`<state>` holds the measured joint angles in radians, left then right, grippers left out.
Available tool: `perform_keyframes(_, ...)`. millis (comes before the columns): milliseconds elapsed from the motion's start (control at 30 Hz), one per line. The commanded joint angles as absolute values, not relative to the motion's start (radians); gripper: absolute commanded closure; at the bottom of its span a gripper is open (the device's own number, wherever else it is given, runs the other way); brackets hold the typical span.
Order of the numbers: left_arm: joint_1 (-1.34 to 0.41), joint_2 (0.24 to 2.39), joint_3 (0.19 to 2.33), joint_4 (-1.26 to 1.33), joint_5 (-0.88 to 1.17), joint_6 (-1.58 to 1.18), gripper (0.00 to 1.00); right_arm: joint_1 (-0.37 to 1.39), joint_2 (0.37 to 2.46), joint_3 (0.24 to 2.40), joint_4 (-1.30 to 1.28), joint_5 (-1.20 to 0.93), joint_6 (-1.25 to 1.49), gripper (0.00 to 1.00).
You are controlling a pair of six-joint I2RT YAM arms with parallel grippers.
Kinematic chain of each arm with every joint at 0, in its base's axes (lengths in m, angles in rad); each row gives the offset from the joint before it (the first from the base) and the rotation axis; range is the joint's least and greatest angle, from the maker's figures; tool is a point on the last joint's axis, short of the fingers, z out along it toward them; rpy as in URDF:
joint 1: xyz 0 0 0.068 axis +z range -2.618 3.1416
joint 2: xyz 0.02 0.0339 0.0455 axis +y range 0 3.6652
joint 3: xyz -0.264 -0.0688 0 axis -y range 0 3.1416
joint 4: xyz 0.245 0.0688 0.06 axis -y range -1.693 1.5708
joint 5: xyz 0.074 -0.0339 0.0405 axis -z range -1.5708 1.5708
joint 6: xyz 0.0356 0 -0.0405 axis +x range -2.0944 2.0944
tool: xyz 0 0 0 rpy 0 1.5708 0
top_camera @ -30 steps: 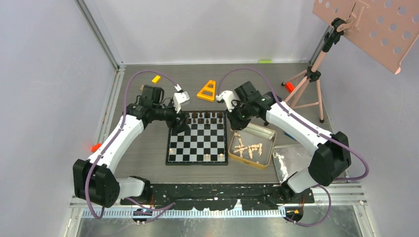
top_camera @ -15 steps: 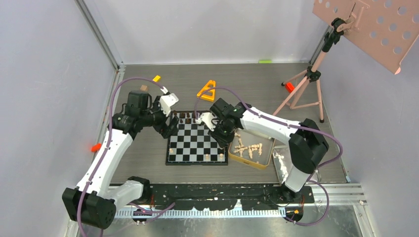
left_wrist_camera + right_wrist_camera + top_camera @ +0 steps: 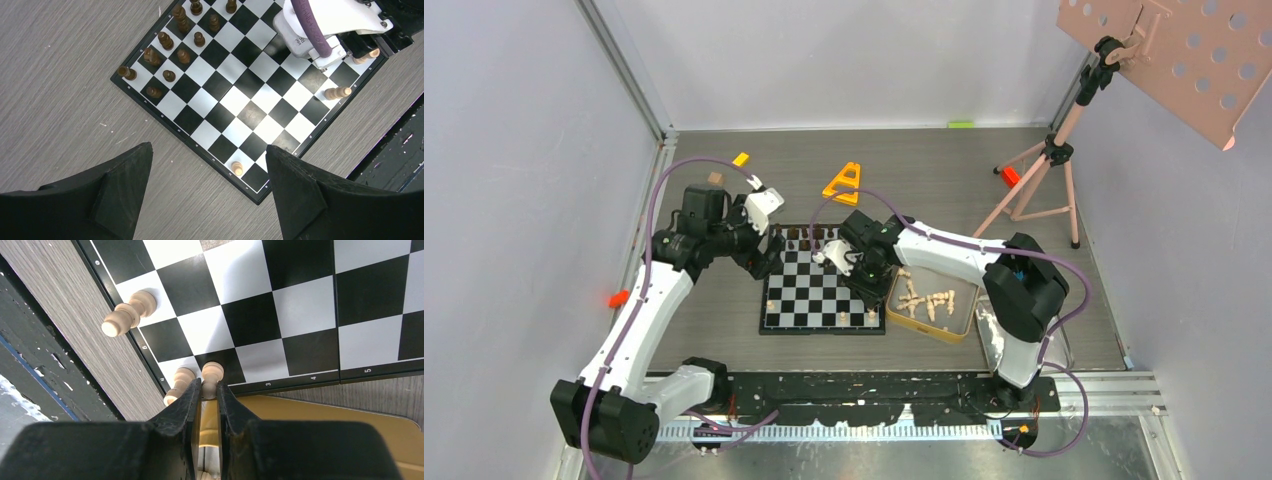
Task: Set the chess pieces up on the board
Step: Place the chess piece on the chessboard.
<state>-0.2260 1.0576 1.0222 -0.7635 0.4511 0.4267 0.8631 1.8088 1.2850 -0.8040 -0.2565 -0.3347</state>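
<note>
My right gripper (image 3: 207, 388) is clenched on one pale chess piece (image 3: 212, 372) at the board's (image 3: 300, 305) edge. A second pale piece (image 3: 176, 386) stands just left of its fingers, a third pale piece (image 3: 129, 319) farther ahead-left, and the gold tin (image 3: 325, 415) lies just beneath. My left gripper (image 3: 208, 150) hangs released, with a fourth pale piece (image 3: 236, 168) just below it, eleven dark pieces (image 3: 169, 76) in view ahead-left, and my right arm (image 3: 325, 25) covering squares ahead-right.

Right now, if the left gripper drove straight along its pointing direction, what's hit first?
Probably the board, bare squares by its edge; the open left gripper has nothing nearer in line. Depth unclear from the wrist view.
</note>
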Motion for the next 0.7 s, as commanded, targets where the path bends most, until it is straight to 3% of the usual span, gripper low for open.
perform_keyframes(0, -0.22, 1.039, 1.018, -0.744, 0.44, 0.422, 0.13, 0.87, 1.811, 1.315, -0.781, -0.232, -0.34, 0.99)
perform_keyframes(267, -0.22, 1.039, 1.018, -0.747, 0.439, 0.426, 0.13, 0.87, 1.811, 1.31, -0.783, -0.21, -0.345, 0.99)
perform_keyframes(400, -0.22, 1.039, 1.014, -0.744, 0.439, 0.427, 0.13, 0.869, 1.809, 1.309, -0.785, -0.209, -0.343, 0.94)
perform_keyframes(667, -0.22, 1.043, 1.013, -0.743, 0.433, 0.431, 0.12, 0.868, 1.764, 1.329, -0.801, -0.191, -0.336, 0.53)
